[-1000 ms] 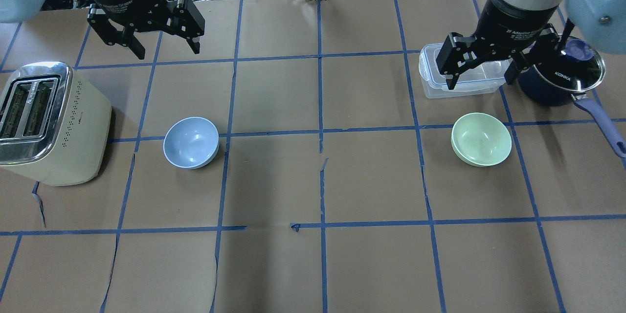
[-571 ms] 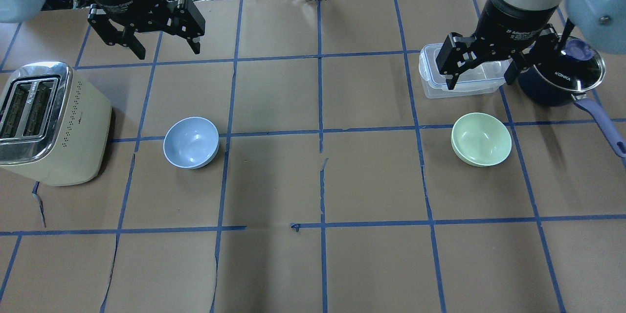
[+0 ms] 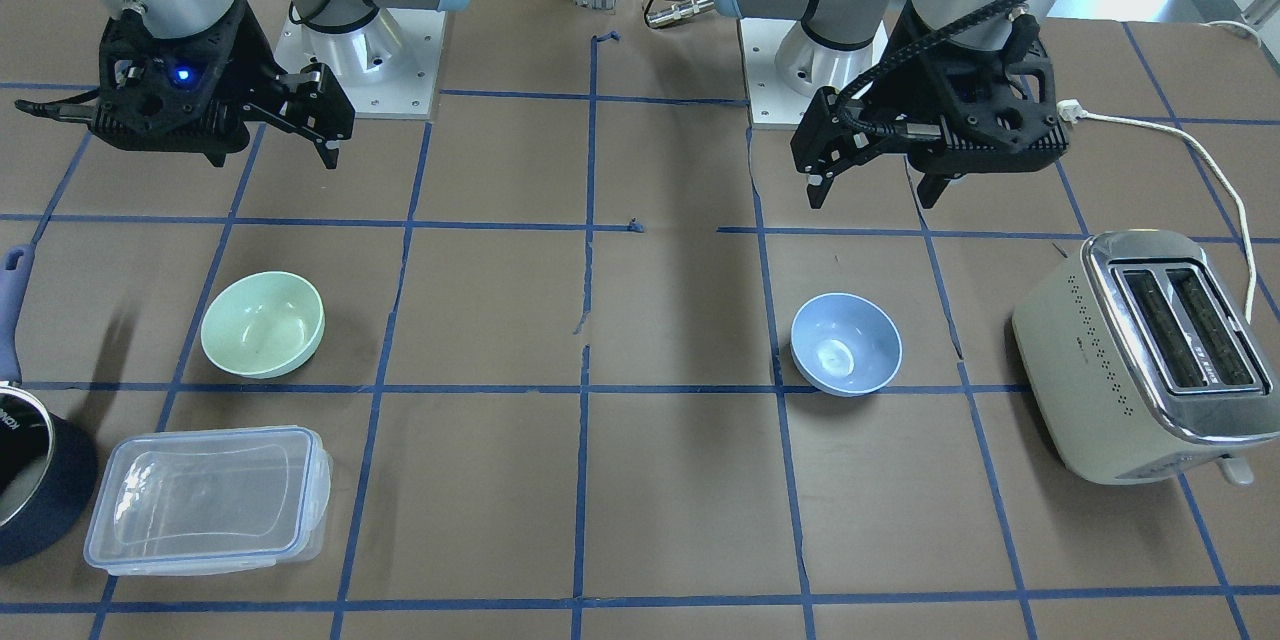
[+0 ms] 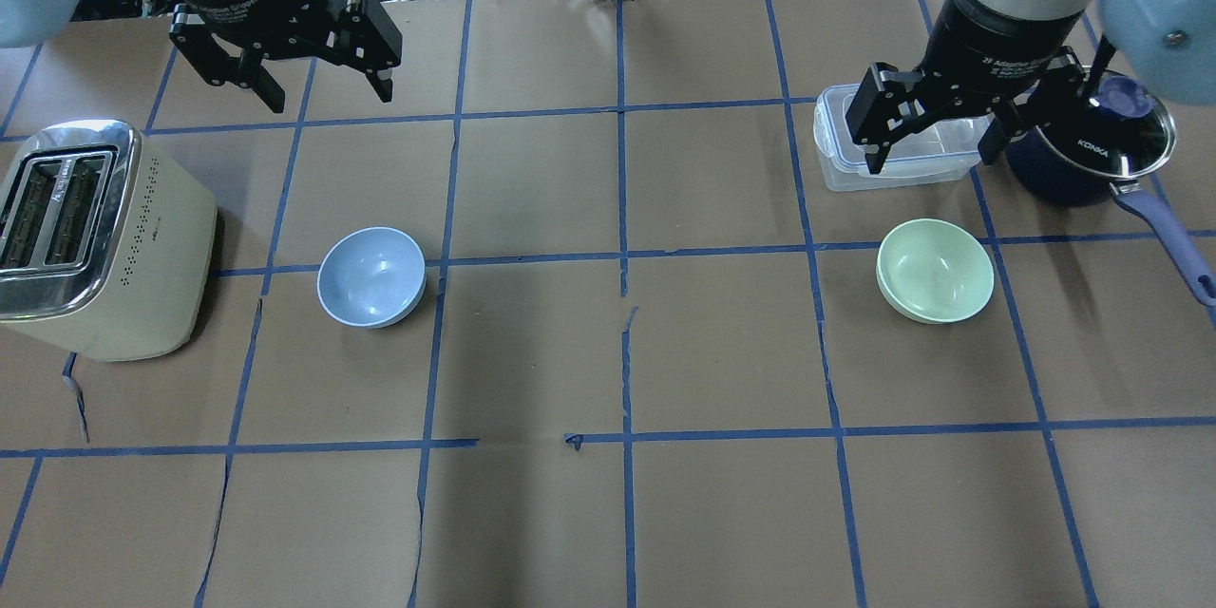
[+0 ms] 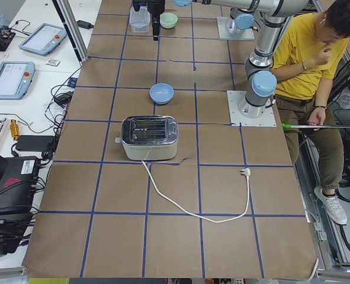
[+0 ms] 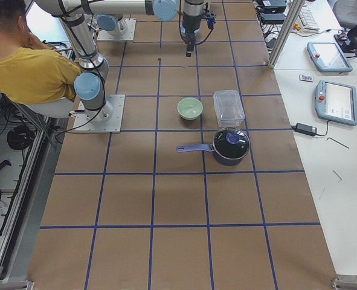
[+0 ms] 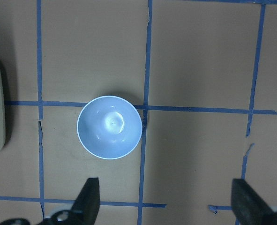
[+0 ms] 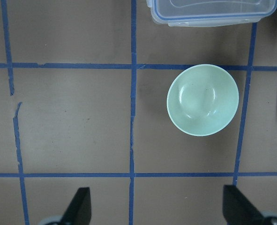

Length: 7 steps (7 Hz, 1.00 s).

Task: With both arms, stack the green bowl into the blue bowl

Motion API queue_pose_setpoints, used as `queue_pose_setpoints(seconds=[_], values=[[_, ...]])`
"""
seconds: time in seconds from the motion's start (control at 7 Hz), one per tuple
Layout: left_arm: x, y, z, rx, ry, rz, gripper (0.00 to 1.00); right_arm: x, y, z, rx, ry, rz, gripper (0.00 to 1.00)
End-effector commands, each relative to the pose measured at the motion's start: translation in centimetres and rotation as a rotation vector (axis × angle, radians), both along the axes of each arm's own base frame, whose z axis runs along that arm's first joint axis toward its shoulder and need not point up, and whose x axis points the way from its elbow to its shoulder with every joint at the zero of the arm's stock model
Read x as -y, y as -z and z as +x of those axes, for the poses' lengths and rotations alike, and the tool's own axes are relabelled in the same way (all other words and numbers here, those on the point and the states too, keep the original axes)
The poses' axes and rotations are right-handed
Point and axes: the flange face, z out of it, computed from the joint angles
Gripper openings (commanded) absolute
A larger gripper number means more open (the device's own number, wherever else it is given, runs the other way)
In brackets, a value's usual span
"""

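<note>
The blue bowl (image 4: 370,277) sits upright on the left half of the table; it also shows in the front view (image 3: 846,344) and the left wrist view (image 7: 109,127). The green bowl (image 4: 935,271) sits upright on the right half; it also shows in the front view (image 3: 263,324) and the right wrist view (image 8: 203,100). My left gripper (image 4: 330,100) is open and empty, high above the table and beyond the blue bowl. My right gripper (image 4: 931,161) is open and empty, high above the table and beyond the green bowl.
A cream toaster (image 4: 95,237) stands left of the blue bowl, its cord (image 3: 1200,160) trailing off. A clear plastic container (image 4: 836,161) and a dark blue lidded pot (image 4: 1130,128) with a long handle (image 4: 1168,237) stand beyond the green bowl. A person in yellow (image 5: 299,59) sits behind the robot.
My left gripper has edged very slightly to the right. The bowls and my right gripper have not moved.
</note>
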Motion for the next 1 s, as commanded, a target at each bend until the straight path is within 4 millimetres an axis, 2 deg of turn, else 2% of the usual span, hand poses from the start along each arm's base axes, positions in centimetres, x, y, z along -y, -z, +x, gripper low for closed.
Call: queue_pose_setpoints(seconds=[0.0,0.57,0.71,0.86], values=[[0.0,-0.1,-0.1,-0.002,0.000,-0.002,1.00,0.0,0.0,0.0,0.000,0.000,0.001,1.00],[0.2,0.2,-0.1,-0.002,0.001,0.005,1.00,0.0,0.0,0.0,0.000,-0.002,0.002,1.00],[0.6,0.4,0.6,0.001,-0.009,0.006,1.00,0.0,0.0,0.0,0.000,-0.002,0.002,1.00],[0.9,2.0,1.1,0.009,0.045,0.030,1.00,0.0,0.0,0.0,0.000,-0.002,0.000,1.00]])
